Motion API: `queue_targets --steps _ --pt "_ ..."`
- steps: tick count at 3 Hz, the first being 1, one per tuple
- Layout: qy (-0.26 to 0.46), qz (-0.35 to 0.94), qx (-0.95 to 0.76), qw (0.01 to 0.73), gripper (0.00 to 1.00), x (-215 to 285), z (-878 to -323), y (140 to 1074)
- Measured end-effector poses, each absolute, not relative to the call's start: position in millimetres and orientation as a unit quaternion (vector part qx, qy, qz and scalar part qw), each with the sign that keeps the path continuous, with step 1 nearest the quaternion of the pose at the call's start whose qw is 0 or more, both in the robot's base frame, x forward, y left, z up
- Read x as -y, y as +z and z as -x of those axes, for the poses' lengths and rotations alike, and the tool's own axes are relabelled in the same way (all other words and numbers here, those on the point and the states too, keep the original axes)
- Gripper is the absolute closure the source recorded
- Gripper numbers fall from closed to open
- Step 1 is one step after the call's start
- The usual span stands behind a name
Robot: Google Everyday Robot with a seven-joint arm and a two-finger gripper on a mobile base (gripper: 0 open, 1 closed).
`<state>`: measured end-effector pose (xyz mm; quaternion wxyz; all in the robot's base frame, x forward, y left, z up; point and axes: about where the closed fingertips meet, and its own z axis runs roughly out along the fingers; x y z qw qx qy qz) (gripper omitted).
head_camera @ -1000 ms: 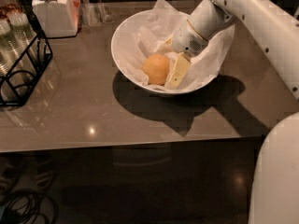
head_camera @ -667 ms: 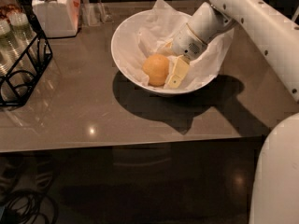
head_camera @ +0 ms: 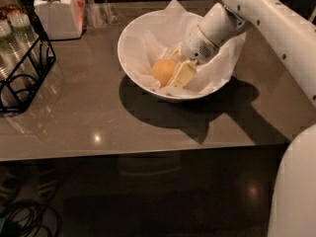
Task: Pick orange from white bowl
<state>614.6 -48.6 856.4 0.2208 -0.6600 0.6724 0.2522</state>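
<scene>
I see end effector [head_camera: 175,67] inside white bowl [head_camera: 121,58], touching orange [head_camera: 162,71]. Can't tell whether it grips. Orange not yet lifted; lift remains.

Cream end effector [head_camera: 174,69] in white bowl [head_camera: 136,78]

The robot arm [head_camera: 276,28] is white and smooth, thick and round like a big pipe, in the upper right of the frame. Small dark dots run along it. Its wrist [head_camera: 210,31] is a white tube with a thin dark ring near the end. The gripper [head_camera: 177,70] is pale yellow and blocky, just above the middle of the frame. Another big white rounded part [head_camera: 296,191] fills the lower right corner.
</scene>
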Motion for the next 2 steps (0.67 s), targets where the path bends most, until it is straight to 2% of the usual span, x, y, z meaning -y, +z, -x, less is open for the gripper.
queue_targets --steps 2 --pt "0.255 0.652 -0.669 0.251 0.90 49.5 -613.5 871.6"
